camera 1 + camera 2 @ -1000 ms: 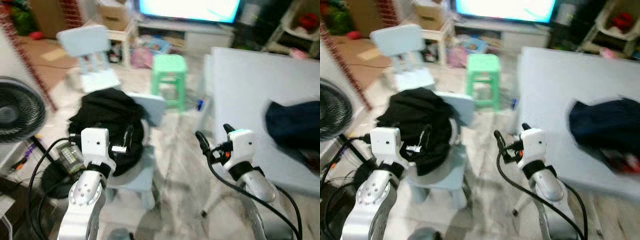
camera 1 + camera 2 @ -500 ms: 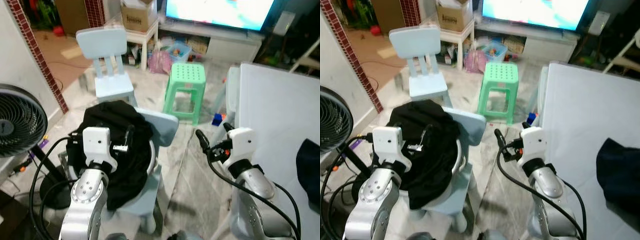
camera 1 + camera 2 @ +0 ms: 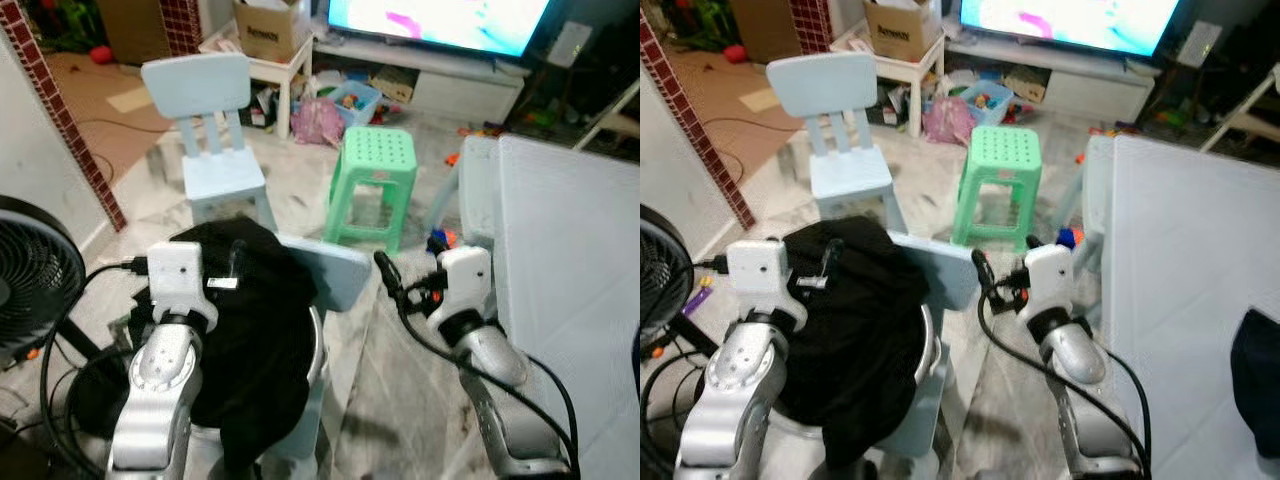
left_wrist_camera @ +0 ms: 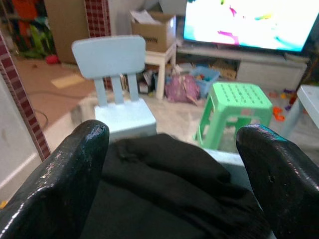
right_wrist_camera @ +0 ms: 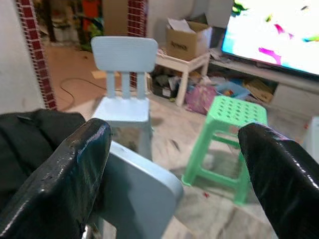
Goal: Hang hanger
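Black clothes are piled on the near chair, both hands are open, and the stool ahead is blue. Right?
Not quite: the stool is green, as the left eye view shows. The rest holds: black clothes lie on the near chair, and the left hand and right hand are open.

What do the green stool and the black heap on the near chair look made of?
Green stool: looks like moulded plastic, matte, with a grid of holes in its seat. Black heap: soft fabric, likely clothing, matte, folding and drooping over the pale blue chair.
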Robot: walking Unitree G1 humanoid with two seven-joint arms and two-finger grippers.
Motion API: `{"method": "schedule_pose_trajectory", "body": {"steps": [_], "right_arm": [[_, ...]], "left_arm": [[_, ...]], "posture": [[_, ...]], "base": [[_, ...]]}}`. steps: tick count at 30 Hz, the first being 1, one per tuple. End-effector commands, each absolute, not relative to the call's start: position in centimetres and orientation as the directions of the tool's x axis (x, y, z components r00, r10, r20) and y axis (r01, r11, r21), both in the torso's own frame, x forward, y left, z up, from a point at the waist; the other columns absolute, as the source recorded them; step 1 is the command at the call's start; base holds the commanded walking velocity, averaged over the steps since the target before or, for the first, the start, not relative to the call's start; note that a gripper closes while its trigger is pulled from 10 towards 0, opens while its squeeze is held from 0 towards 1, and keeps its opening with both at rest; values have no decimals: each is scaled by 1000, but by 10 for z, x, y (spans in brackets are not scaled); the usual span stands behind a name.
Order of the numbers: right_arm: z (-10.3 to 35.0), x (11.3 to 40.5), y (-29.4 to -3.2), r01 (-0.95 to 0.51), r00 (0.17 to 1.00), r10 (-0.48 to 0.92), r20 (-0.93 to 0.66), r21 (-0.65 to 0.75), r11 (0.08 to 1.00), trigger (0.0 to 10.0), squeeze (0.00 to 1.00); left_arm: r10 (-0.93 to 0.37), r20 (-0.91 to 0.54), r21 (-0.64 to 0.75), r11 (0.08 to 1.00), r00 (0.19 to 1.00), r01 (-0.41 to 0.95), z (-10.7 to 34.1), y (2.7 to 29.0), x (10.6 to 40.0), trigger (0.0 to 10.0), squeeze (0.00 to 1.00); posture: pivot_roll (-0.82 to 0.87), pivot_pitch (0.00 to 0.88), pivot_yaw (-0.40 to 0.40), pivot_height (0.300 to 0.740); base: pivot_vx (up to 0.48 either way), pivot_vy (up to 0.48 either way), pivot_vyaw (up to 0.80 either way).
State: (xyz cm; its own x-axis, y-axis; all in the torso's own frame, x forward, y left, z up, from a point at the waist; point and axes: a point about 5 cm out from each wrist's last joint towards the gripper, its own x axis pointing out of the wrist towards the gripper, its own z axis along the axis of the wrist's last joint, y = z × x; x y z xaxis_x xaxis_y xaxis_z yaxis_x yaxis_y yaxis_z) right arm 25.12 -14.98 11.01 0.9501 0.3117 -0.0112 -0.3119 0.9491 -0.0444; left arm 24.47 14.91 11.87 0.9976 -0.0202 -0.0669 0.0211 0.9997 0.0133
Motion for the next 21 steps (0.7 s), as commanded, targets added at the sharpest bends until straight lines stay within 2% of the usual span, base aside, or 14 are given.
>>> {"method": "schedule_pose_trajectory", "body": {"steps": [1, 9, 12, 21], "right_arm": [[112, 254, -152, -308, 951, 308, -3, -54, 950, 10000, 0], [109, 251, -151, -303, 953, 303, -20, -58, 951, 10000, 0], [115, 243, -152, -328, 944, 326, -43, -53, 943, 10000, 0], [121, 204, -164, -398, 904, 390, -177, -13, 917, 10000, 0]], "left_arm": [[-10, -129, 46, 999, 992, 16, 112, 152, 245, 10000, 0], [32, -332, 144, 989, 943, 17, 83, 173, 242, 10000, 0], [-5, -430, 138, 988, 903, 71, 68, 175, 236, 10000, 0], [3, -512, 170, 981, 859, 98, 45, 195, 237, 10000, 0]], "posture": [[57, 0, -61, 740], [62, 3, -65, 740], [23, 47, -97, 740], [-120, 172, -145, 740]], "base": [[0, 0, 0], [0, 0, 0], [0, 0, 0], [0, 0, 0]]}}
